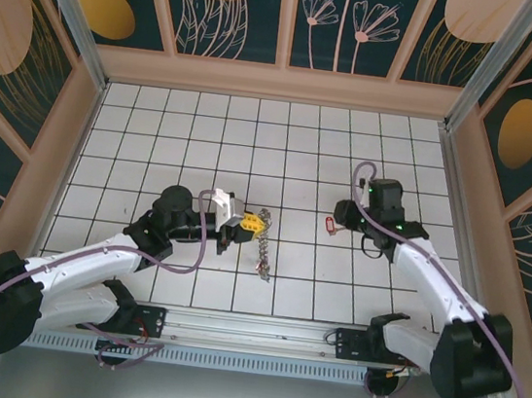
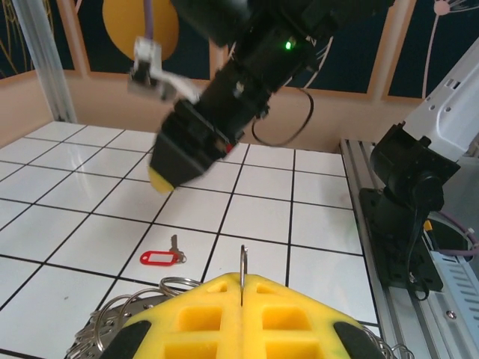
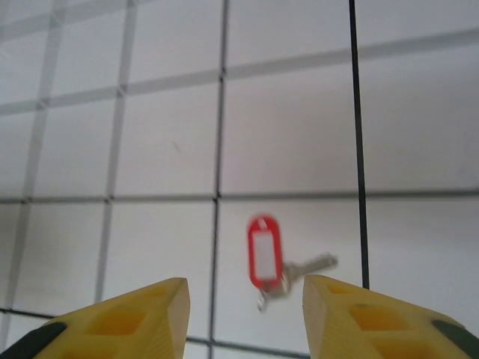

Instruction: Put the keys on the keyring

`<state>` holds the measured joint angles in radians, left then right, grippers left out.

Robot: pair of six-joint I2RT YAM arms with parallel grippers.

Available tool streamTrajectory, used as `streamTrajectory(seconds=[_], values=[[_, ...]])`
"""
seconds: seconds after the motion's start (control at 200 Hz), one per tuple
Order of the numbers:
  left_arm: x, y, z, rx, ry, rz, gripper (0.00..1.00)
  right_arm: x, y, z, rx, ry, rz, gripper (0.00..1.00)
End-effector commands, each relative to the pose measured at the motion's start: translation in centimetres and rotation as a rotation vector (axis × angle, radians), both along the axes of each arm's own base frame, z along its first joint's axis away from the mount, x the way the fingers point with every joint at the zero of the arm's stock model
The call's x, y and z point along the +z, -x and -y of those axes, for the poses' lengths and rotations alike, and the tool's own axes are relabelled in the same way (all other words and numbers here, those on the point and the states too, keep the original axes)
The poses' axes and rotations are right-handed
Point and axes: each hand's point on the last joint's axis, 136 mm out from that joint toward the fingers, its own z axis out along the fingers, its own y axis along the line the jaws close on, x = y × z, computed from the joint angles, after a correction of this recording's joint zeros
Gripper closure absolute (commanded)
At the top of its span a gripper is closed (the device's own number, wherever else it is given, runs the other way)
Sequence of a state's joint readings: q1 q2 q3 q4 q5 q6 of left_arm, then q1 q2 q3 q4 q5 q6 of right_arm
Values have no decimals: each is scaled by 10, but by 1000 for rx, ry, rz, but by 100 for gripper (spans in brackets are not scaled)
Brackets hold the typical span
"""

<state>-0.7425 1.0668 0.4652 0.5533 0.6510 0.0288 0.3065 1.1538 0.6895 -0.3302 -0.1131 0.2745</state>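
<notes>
My left gripper [image 1: 253, 223] is shut on the keyring [image 1: 262, 248], a grey metal ring that hangs down from the yellow fingers with small silvery rings along its rim. In the left wrist view its thin edge [image 2: 242, 268] stands upright, pinched between the closed fingertips [image 2: 242, 283], and loose small rings [image 2: 131, 313] fan out at lower left. One of the keys, with a red plastic tag [image 1: 329, 225], lies flat on the tiles. My right gripper [image 1: 344, 218] hovers just right of it, open and empty. In the right wrist view the red key [image 3: 265, 259] lies between and just beyond the spread fingers [image 3: 245, 310].
White tiled floor [image 1: 254, 139] enclosed by patterned walls. A metal rail [image 1: 258, 331] with both arm bases runs along the near edge. The right arm's black wrist [image 2: 217, 112] hangs over the tiles above the red key [image 2: 163, 258] in the left wrist view.
</notes>
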Motion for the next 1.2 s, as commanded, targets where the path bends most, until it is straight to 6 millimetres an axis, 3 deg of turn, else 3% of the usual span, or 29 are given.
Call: streamTrajectory(seconds=[0.0,0.295,0.671,0.811,0.861,1.066,1.196], values=[[19,-4,-1,29,51,14,100,-12,9,-5,-29,-43,-121,59],[18,-4,-1,28,62,-9,100,-45,8,-7,-6,21,-204,61],[17,-6,-1,40,59,-9,100,-68,9,-21,39,12,-272,65],[16,-7,-1,45,59,-9,100,-73,6,-23,48,9,-279,73],[16,-7,-1,44,59,-8,100,-74,5,-24,53,16,-285,80],[15,-8,-1,51,57,-9,100,-73,-2,-27,67,36,-284,90],[15,-9,-2,56,55,-5,100,-78,1,-25,68,52,-299,79]])
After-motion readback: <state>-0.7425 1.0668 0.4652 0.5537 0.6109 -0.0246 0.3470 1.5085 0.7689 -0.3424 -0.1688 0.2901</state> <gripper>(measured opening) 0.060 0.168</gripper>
